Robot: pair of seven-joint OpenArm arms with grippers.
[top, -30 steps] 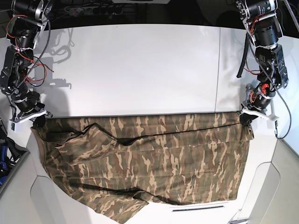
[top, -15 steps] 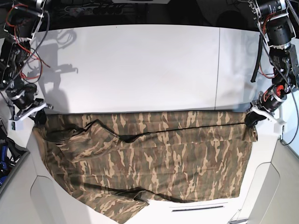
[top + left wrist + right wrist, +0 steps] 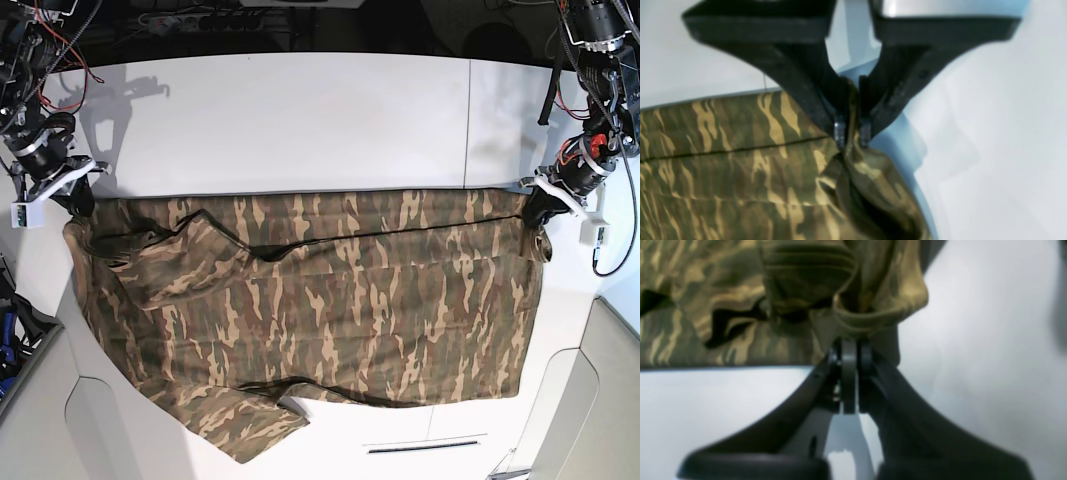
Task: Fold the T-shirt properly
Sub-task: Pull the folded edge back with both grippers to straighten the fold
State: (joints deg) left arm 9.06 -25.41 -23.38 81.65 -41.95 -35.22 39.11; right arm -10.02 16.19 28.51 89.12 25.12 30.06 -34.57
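Base view: camouflage T-shirt (image 3: 330, 320) stretched taut, left pincer (image 3: 541, 212) and right pincer (image 3: 78, 197) clamping its corners.

The large camouflage-print cloth T-shirt (image 3: 310, 315) in brown, tan and olive lies spread wide across the white desk's near half, its far edge pulled straight from left to right, lightly wrinkled, one sleeve reaching the near edge.

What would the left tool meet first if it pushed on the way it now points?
More of the shirt it is already shut on: the left tool points down into the bunched corner. The table probably lies right beneath, though depth is unclear.
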